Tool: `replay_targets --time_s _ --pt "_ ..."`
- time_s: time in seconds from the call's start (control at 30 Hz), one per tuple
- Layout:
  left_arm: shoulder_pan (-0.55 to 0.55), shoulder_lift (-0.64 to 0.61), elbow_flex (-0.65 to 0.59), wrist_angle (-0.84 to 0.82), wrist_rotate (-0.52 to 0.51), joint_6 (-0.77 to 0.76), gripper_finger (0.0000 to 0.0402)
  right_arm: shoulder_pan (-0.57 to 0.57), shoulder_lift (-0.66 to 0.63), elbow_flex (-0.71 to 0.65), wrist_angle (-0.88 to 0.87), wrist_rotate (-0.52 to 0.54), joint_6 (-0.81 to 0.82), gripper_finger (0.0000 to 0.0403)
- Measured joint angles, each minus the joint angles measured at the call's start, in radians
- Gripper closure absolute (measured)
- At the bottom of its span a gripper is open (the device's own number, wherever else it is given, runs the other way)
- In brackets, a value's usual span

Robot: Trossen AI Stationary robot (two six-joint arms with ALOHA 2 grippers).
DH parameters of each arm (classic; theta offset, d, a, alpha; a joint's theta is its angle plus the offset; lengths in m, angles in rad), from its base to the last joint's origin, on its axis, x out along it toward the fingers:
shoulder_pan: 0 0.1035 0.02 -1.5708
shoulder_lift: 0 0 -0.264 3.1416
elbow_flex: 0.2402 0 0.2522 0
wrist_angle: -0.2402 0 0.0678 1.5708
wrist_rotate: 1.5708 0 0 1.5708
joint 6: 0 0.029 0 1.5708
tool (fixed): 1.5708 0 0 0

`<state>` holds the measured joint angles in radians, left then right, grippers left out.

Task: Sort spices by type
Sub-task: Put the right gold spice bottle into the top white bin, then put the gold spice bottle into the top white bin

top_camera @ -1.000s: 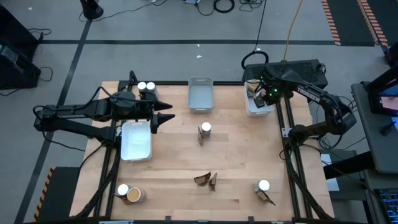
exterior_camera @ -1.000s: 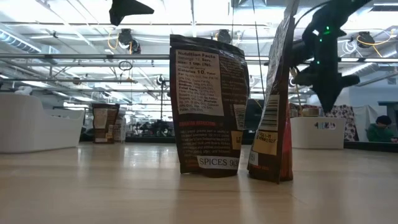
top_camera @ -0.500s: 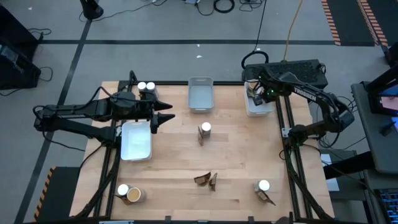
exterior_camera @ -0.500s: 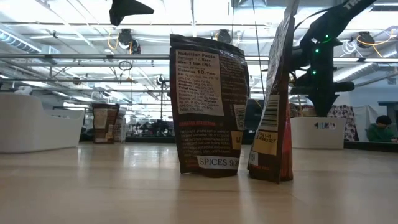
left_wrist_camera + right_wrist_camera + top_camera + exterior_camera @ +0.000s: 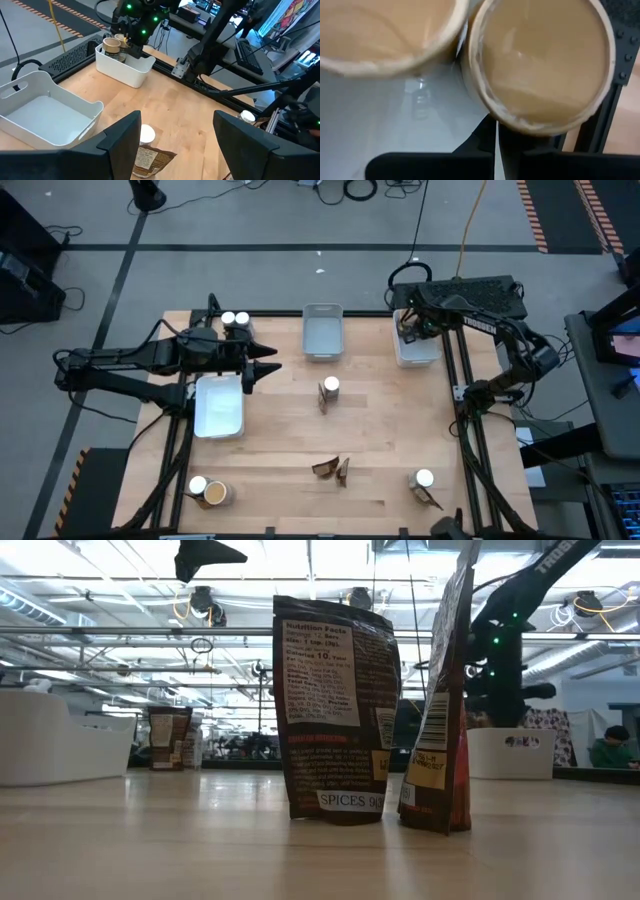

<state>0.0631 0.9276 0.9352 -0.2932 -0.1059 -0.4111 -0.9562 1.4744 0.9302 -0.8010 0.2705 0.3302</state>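
My right gripper (image 5: 496, 142) is shut and points down into the white tray (image 5: 418, 352) at the far right. That tray holds two round tan-topped tubs (image 5: 540, 60), (image 5: 385, 30). My left gripper (image 5: 175, 145) hangs open and empty above the table's left half, beside another white tray (image 5: 220, 405). Other spices stand on the table. Two white-capped jars (image 5: 235, 322) are at the far left. A jar with a packet (image 5: 328, 390) is in the middle. Two dark packets (image 5: 332, 469) stand near the front. A jar and a packet (image 5: 421, 493) are at the near right, and a jar and a tub (image 5: 207, 491) at the near left. My right gripper comes from above with its shut fingertips (image 5: 487, 131) right beside the rim of one tub (image 5: 520, 120), on that tub's outer side. Whether they touch it I cannot tell. Both tubs stand upright in the tray.
A grey tray (image 5: 322, 332) stands at the far middle. Bare wood lies between the middle jar and the front packets. In the low view the two packets (image 5: 335, 705) stand close in front, and the right arm (image 5: 497, 670) dips behind the white tray's wall (image 5: 512, 752).
My right gripper has sunk into the far right tray, shifting a little toward the table's far side and tipping steeper downward. It has stayed shut.
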Motion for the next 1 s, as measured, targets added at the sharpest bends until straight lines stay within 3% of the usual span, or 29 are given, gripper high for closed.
replay_targets --time_s 0.2,0.6,0.8,1.0 --pt "0.0 0.0 0.0 0.0 0.0 -0.002 0.0149 0.0 0.003 0.0 0.03 0.046 0.005 0.0403" --pt "0.0 -0.043 0.0 -0.012 0.004 0.005 0.0149 0.127 0.002 0.165 -0.22 -0.017 -0.031 0.0403" --pt "-0.011 -0.074 0.0 -0.152 0.052 -0.025 0.0149 0.252 0.001 0.296 -0.329 -0.136 -0.044 0.0403" --pt "-0.106 -0.065 0.0 -0.274 0.14 -0.131 0.015 0.397 0.001 0.362 -0.351 -0.281 -0.054 0.0403"
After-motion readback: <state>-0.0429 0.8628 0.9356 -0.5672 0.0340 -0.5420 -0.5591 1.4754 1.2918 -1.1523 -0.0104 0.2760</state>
